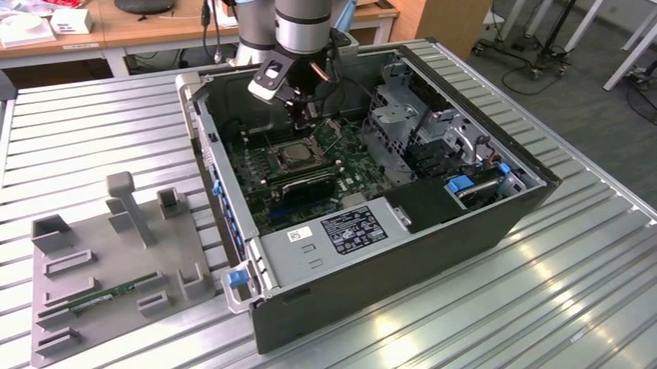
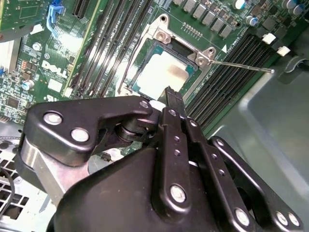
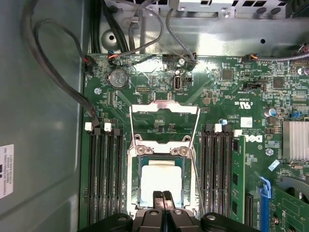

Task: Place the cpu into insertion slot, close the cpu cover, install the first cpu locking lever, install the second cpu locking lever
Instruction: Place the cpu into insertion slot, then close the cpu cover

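I see pincer (image 3: 162,195) pressed together, pinching nothing, tips over cpu (image 3: 159,178) edge. Cpu sits in insertion slot (image 3: 137,192). Cpu cover (image 3: 164,109) hinged open beyond socket.

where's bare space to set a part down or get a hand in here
Bare ridged table at the exterior view's right of the pc case, and beyond the grey tray. Crowded inside: tool sits over the cpu, memory slots flank it.
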Controlling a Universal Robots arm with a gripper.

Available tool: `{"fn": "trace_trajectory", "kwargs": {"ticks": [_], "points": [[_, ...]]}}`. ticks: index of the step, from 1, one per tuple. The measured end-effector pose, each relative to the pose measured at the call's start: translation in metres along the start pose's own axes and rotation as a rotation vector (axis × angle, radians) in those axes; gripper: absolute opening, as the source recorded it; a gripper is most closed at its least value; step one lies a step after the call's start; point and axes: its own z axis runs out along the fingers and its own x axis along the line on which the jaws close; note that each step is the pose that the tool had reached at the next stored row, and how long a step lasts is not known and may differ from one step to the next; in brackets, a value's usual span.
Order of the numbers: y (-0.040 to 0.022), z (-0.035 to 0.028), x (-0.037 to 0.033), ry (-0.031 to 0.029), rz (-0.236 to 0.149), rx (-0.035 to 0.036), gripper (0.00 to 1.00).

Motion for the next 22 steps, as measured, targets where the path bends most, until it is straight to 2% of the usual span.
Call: {"fn": "trace_trajectory", "kwargs": {"ticks": [4, 6, 22], "points": [[0.0001, 0.0001, 0.0000, -0.0001, 0.000, 0.0000, 0.11], [0.0020, 0.0002, 0.0000, 0.0001, 0.000, -0.0001, 0.11], [0.0026, -0.0006, 0.0000, -0.0011, 0.000, 0.0002, 0.11]]}}
